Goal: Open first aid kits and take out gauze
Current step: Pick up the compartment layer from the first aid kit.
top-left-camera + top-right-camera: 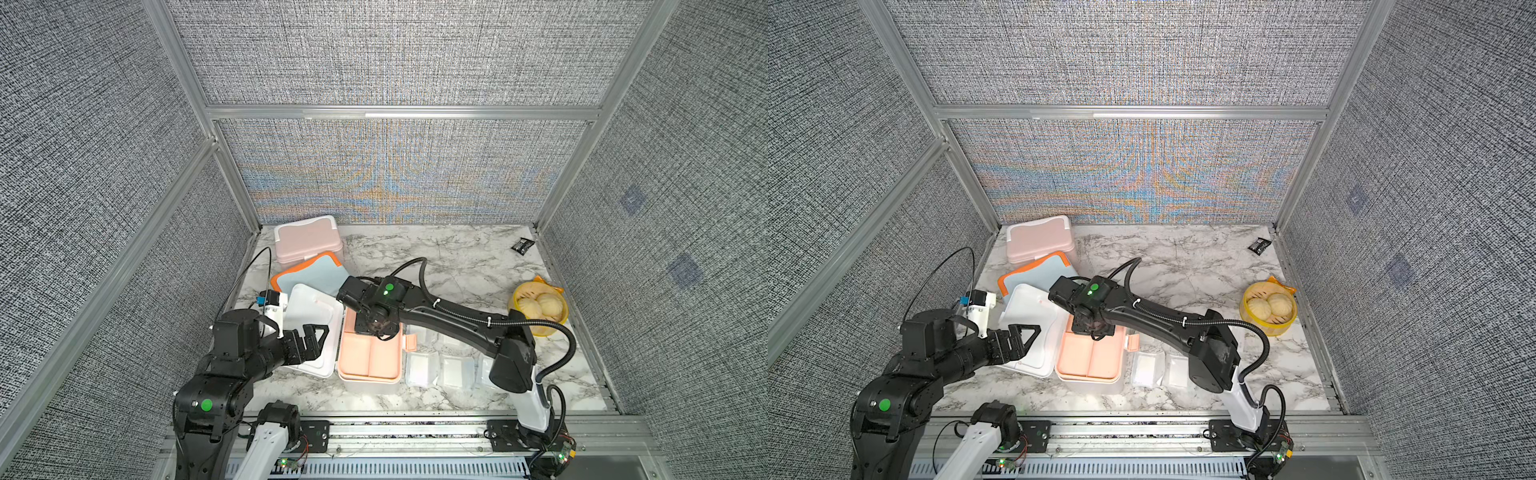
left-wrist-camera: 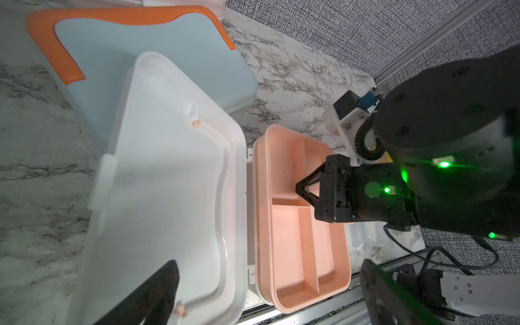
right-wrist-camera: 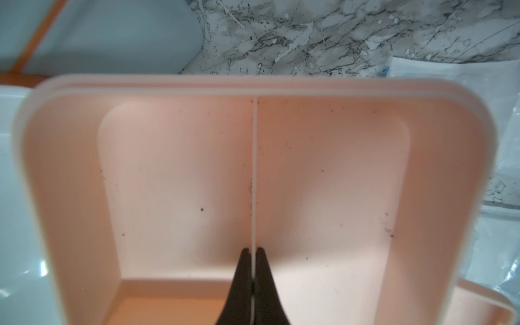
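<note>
The white-and-peach first aid kit stands open in both top views, its white lid (image 1: 309, 328) swung left and its peach tray (image 1: 370, 359) exposed. My right gripper (image 3: 254, 249) is shut on the tray's thin middle divider (image 3: 254, 168) at the far end of the tray (image 1: 1090, 357). My left gripper (image 1: 313, 336) hangs open over the white lid, holding nothing. Gauze packets (image 1: 422, 368) (image 1: 1146, 368) lie on the table right of this kit, partly under my right arm. The pink-and-white kit (image 1: 305, 237) and the blue-and-orange kit (image 1: 311, 276) are closed behind.
A yellow basket (image 1: 515, 297) with buns stands at the right edge, and a small black wrapper (image 1: 522, 244) lies in the back right corner. Grey walls close in the marble table (image 1: 457, 257) on three sides. A metal rail runs along the front.
</note>
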Available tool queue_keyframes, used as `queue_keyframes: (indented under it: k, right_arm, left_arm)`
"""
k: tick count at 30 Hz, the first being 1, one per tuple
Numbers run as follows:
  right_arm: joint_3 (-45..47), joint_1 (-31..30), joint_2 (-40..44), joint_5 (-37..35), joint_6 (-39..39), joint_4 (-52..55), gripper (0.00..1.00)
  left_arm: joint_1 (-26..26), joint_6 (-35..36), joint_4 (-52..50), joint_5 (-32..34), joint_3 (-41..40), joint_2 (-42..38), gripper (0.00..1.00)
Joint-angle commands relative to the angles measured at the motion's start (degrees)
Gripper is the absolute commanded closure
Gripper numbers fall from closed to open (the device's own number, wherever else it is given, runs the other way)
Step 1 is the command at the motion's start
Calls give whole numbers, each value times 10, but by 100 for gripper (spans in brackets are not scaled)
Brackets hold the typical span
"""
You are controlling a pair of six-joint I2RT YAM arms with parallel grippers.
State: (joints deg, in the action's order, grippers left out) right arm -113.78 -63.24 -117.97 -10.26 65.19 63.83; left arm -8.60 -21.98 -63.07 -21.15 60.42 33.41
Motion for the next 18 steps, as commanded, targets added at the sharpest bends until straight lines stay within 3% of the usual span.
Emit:
queue_keyframes:
  k: [1,6,12,18]
  right_arm:
    - [3,0,15,-17,4,-9,100]
    - [30,-3,62,-22,-10,-38,100]
    - [132,-4,178,-4,-57,-172,100]
    - [354,6,355,36,-165,-453,100]
  left_arm:
    - [0,-3,6,-7,5,3,1]
    - [0,-7,13,-16,12,2,0]
    - [0,-28,63,-64,20,-18,0]
    - [-1,-59,131,-119,29,-42,0]
